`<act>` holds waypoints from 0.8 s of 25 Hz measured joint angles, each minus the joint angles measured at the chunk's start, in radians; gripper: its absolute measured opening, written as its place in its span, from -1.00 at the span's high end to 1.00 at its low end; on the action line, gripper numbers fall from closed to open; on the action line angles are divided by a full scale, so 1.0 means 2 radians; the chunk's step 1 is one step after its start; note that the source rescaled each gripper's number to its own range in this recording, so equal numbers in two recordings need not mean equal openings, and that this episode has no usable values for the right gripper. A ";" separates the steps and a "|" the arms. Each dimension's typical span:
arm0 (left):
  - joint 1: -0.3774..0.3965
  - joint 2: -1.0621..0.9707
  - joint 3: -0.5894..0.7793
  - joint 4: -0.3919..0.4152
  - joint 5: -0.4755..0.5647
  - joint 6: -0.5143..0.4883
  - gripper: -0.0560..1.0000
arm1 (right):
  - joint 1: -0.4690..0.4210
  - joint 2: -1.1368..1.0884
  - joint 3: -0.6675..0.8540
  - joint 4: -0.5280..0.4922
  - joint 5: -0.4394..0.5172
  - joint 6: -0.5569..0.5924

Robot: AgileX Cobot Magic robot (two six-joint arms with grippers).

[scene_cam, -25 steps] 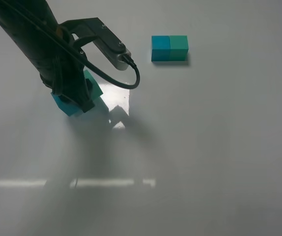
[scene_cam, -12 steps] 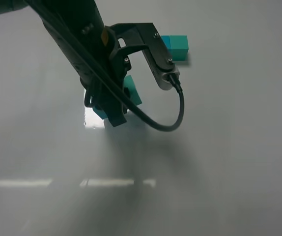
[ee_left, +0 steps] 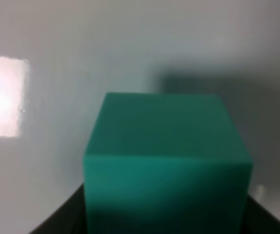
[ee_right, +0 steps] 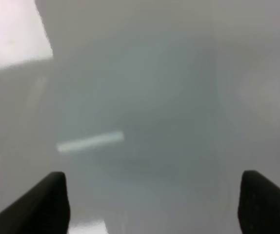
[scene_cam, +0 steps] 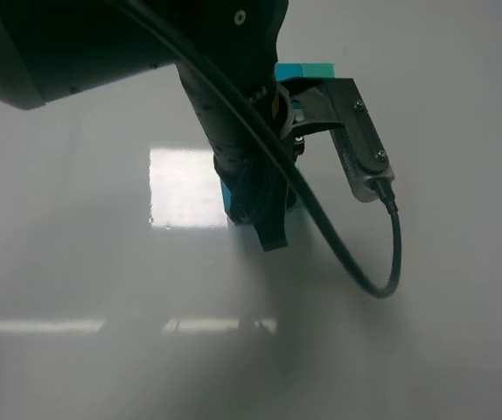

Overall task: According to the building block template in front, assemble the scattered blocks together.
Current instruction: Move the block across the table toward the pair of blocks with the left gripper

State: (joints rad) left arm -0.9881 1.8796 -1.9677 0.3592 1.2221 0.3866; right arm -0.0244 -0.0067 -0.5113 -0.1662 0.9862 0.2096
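Grey-white and glossy, the table (scene_cam: 443, 332) fills every view, with a bright glare patch (scene_cam: 185, 185) left of centre in the high view. Next in size is your left arm (scene_cam: 146, 44), a dark mass coming down from the upper left and covering most of the upper middle of that frame. Its camera bracket (scene_cam: 360, 140) sticks out to the right, and a cable (scene_cam: 356, 262) loops below it. The left gripper (scene_cam: 264, 214) hangs near the frame's centre, closed around the sea-green block (ee_left: 167, 161). The wrist view shows that cube filling the lower middle, pinched between the dark fingers, and the shadow beyond it suggests it is lifted off the surface. A thin teal sliver (scene_cam: 225, 197) shows at the left edge of the fingers in the high view. I cannot tell whether it belongs to the green cube or is the light cyan block, which no view shows plainly. The building block template (scene_cam: 308, 68) is only a strip of blue and green peeking over the arm at the top centre. Your right gripper (ee_right: 157, 204) is spread wide over bare table, holding nothing. By my reading you are mid-carry — the pick is done, but the matching side-by-side pair is not confirmed on the table.
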 joint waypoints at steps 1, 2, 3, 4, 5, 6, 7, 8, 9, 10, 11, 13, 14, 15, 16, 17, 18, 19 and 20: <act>0.000 0.004 -0.003 0.000 0.000 0.000 0.89 | 0.000 0.000 0.000 0.000 0.000 0.000; 0.000 0.007 -0.006 0.002 0.001 0.000 0.89 | 0.000 0.000 0.000 0.000 0.000 0.000; 0.000 0.011 -0.006 0.004 0.001 0.000 0.89 | 0.000 0.000 0.000 0.000 0.000 0.000; 0.000 0.014 -0.007 0.004 0.001 0.001 0.89 | 0.000 0.000 0.000 0.000 0.000 0.000; 0.000 0.016 -0.009 0.004 0.001 0.001 0.89 | 0.000 0.000 0.000 0.000 0.000 0.000; 0.000 0.019 -0.010 0.004 0.001 0.002 0.89 | 0.000 0.000 0.000 0.000 0.000 0.000; 0.000 0.021 -0.011 0.005 0.001 0.002 0.89 | 0.000 0.000 0.000 0.000 0.000 0.000; 0.000 0.023 -0.011 0.006 0.001 0.002 0.89 | 0.000 0.000 0.000 0.000 0.000 0.000; 0.000 0.025 -0.011 0.006 0.001 0.002 0.89 | 0.000 0.000 0.000 0.000 0.000 0.000; 0.000 0.028 -0.011 0.006 0.001 0.002 0.89 | 0.000 0.000 0.000 0.000 0.000 0.000; 0.000 0.030 -0.011 0.007 0.001 0.003 0.89 | 0.000 0.000 0.000 0.000 0.000 0.000; 0.000 0.033 -0.011 0.007 0.000 0.006 0.89 | 0.000 0.000 0.000 0.000 0.000 0.000; 0.000 0.034 -0.011 0.007 0.000 0.008 0.89 | 0.000 0.000 0.000 0.000 0.000 0.000; 0.000 0.034 -0.011 0.007 0.000 0.010 0.89 | 0.000 0.000 0.000 0.000 0.000 0.000; 0.000 0.034 -0.011 0.007 -0.001 0.010 0.89 | 0.000 0.000 0.000 0.000 0.000 0.000; 0.000 0.034 -0.011 0.007 -0.001 0.010 0.89 | 0.000 0.000 0.000 0.000 0.000 0.000; 0.000 0.034 -0.011 0.007 -0.001 0.010 0.89 | 0.000 0.000 0.000 0.000 0.000 0.000; 0.000 0.034 -0.011 0.007 -0.001 0.010 0.89 | 0.000 0.000 0.000 0.000 0.000 0.000; 0.000 0.034 -0.011 0.007 -0.001 0.010 0.89 | 0.000 0.000 0.000 0.000 0.000 0.000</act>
State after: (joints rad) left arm -0.9881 1.9479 -1.9902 0.3728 1.2206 0.4061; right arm -0.0244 -0.0067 -0.5113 -0.1662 0.9862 0.2096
